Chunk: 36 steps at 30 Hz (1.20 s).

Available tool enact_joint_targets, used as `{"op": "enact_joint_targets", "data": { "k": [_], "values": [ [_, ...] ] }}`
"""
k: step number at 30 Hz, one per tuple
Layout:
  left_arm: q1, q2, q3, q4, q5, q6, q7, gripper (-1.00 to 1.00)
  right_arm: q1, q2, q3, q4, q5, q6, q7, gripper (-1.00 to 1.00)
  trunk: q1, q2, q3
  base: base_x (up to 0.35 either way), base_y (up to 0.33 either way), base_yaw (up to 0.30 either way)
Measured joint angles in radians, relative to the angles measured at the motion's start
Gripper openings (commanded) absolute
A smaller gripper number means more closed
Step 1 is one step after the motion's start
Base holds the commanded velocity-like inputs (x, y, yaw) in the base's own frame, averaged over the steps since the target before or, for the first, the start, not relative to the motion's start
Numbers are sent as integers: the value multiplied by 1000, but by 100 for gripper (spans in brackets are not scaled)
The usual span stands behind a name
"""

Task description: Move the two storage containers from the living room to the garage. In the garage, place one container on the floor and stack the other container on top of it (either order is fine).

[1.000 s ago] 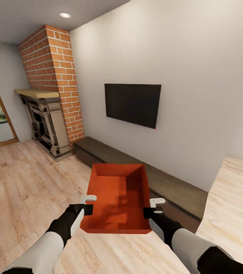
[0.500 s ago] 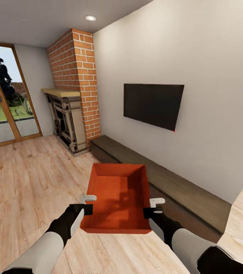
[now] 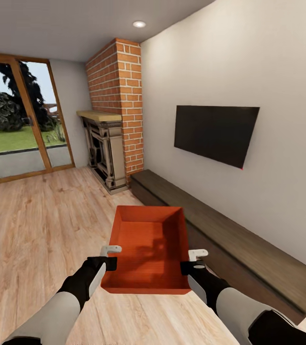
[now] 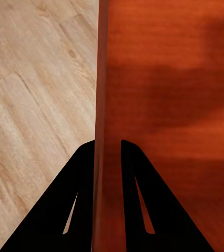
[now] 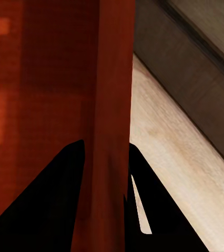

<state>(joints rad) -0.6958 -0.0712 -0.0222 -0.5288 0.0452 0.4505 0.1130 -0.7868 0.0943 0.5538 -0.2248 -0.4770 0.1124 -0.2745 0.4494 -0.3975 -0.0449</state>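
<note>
The floor (image 3: pixel 38 225) here is light wood plank, running up to a brick fireplace (image 3: pixel 117 110) with a beige ornate surround and a pale mantel. A black TV (image 3: pixel 215 134) hangs on the plain white wall, and a long low dark cabinet (image 3: pixel 229 239) runs beneath it along the wall. Beyond the fireplace a wood-framed glass door (image 3: pixel 18 120) looks out on grass and trees, and one round light (image 3: pixel 139 24) is set in the ceiling.

One storage container (image 3: pixel 148 249) is held up off the floor in front of the robot, between its two arms. It is an orange-red rectangular box, open at the top, with thin plain walls, and it has nothing in it but shadow.

The left end effector (image 3: pixel 108 256) is clenched on the container's left wall; the left wrist view shows that wall running between its two dark fingers (image 4: pixel 83 178). The right end effector (image 3: pixel 194 261) grips the right wall the same way, with its fingers (image 5: pixel 59 194) on either side of the wall.
</note>
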Motion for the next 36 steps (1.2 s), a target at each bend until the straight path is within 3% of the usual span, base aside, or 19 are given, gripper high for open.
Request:
{"op": "enact_joint_targets", "data": {
  "k": [6,36],
  "values": [
    [-1,0,0,1,1,-1,0,-100,0,0,0,0,0,0,0,-100,0,0,0,0,0,150],
    [0,0,-1,2,1,-2,0,-100,0,-1,1,0,0,0,0,-100,0,0,0,0,0,298]
  ]
}}
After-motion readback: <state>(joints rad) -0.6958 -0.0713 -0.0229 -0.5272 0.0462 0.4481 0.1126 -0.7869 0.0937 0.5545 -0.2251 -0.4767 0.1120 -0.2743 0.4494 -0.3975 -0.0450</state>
